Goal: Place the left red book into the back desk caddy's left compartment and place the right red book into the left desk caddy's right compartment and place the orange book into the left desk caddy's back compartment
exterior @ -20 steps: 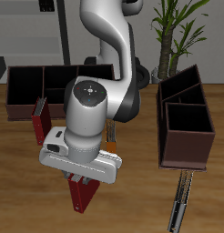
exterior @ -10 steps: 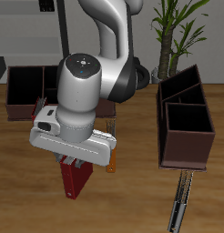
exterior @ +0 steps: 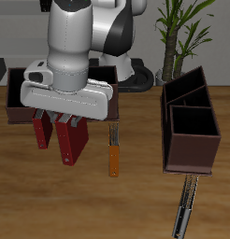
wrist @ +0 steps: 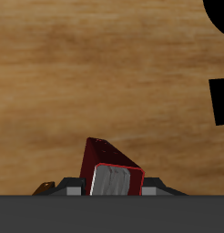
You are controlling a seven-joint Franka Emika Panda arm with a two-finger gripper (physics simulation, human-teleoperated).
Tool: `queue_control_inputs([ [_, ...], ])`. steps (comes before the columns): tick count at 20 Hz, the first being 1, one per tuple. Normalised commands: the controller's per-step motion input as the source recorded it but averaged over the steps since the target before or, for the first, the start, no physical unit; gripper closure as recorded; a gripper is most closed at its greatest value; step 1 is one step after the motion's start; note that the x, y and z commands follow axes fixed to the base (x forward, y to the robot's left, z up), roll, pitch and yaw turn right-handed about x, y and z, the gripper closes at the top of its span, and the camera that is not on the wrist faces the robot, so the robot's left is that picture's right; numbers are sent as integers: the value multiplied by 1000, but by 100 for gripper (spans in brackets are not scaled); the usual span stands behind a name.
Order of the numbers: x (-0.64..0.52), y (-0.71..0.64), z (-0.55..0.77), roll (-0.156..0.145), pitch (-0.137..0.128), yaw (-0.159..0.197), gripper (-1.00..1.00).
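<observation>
Left red book (exterior: 72, 142), taken as such from its place beside its twin: clamped upright between the fingers (exterior: 64, 119) by its top edge, hanging just in front of the back desk caddy (exterior: 18, 105) and apparently clear of the table (exterior: 136, 210). Fingers clenched on the book, no gap visible. Right red book (exterior: 39, 131) standing close alongside, also just in front of the back desk caddy. Orange book (exterior: 114, 154) standing upright a little farther from that caddy, toward the table's front edge, untouched. Left desk caddy (exterior: 192, 155) well apart from the back desk caddy, across the table, with a thin grey-black striped book (exterior: 183, 210) standing before it and a potted plant (exterior: 182, 33) behind.

From the wrist: same red book (wrist: 97, 157) seen end-on, dark red cover sloping away and a paler grey end face framed in red, bare wooden table (wrist: 86, 64) beyond. Dark shapes at the edge of this view, too cropped to name.

Handling, as a judgement: stiff, thin, light, flat-sided, so good to pinch across the covers near an edge, as done here. Likely to swing or pivot if gripped off-centre; smooth covers possibly slippery. Best lowered edge-first into the left compartment, kept upright to clear the walls.

No brand, title or legible writing on any cover or spine.
</observation>
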Motion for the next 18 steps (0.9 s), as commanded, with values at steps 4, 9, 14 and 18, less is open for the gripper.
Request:
queue_control_inputs([
  [4, -592, -178, 466, 80, -82, 153, 100],
  [9, -535, -426, 500, 26, -74, 81, 100],
  [14, -526, -460, 373, 20, -55, 94, 100],
  [18, -430, -449, 150, -7, -1, 5, 100],
])
